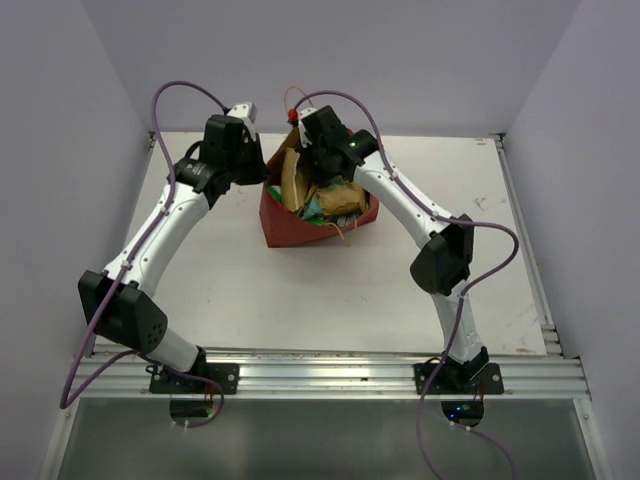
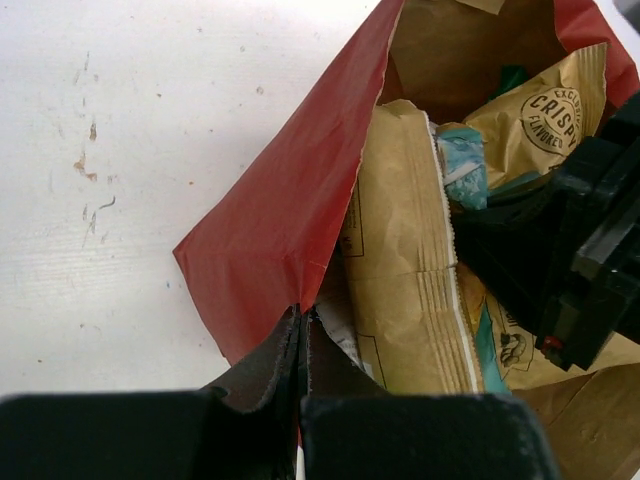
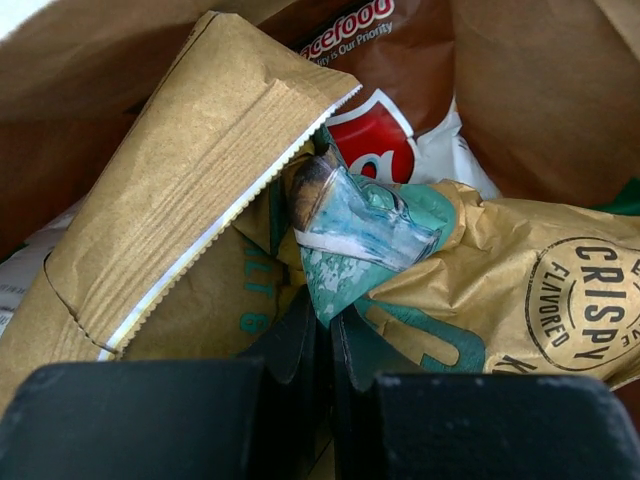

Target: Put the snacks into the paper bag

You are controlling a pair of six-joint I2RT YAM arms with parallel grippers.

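The reddish-brown paper bag lies open at the table's middle back. My left gripper is shut on the edge of its red side wall and holds the mouth open. My right gripper is inside the bag, shut on a teal-printed fold of the large tan-yellow packet. Its black body shows in the left wrist view. That packet is crumpled, with a round "CRISPY" stamp. Behind it lies a brown-and-white packet with a red logo. A green sliver shows deeper in.
White tabletop with small stains lies left of the bag. The bag's tan inner walls close in around my right gripper. A cord handle hangs at the bag's front. Grey walls stand at back and sides.
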